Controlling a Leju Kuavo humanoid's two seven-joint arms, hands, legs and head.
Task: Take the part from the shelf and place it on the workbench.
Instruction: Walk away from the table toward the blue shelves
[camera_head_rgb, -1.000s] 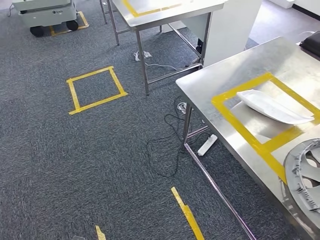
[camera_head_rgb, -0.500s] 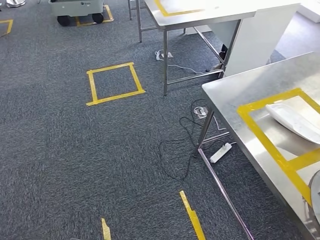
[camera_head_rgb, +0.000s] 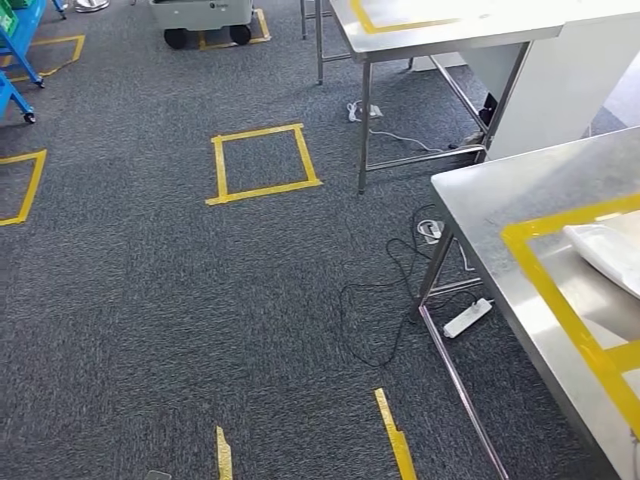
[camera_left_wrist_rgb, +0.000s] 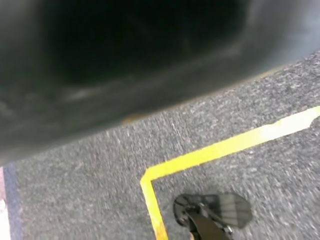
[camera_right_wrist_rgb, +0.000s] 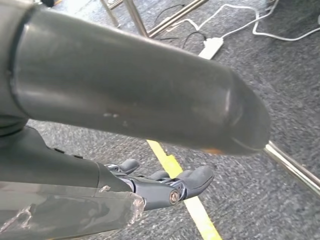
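Part to fetch: you cannot make out any part on the blue shelf (camera_head_rgb: 16, 62); a corner of its frame and a green bin (camera_head_rgb: 7, 14) are all you get.
Bearing from hands: the shelf lies well ahead and off to the left hand's side, well apart from both hands.
Nearer arm: left, by judgement, since the shelf sits on that side.
Long axis: cannot tell; the part itself is not resolved.
White part (camera_head_rgb: 608, 256): a pale, smooth, shallow-curved shell already lying flat on the workbench (camera_head_rgb: 483, 205), inside the yellow tape frame (camera_head_rgb: 555, 305), on the right hand's side. Whether it is this task's own piece you cannot say.
Right hand (camera_right_wrist_rgb: 151, 186): fingers (camera_right_wrist_rgb: 196, 179) stretched out straight beneath the thick thumb, nothing between them; it hangs over the carpet (camera_head_rgb: 189, 300) and a strip of floor tape (camera_right_wrist_rgb: 177, 172).
Left hand (camera_left_wrist_rgb: 113, 65): a dark blurred mass close to the lens; you cannot tell how the fingers lie.
Next move, judged: close on the shelf before any reach.
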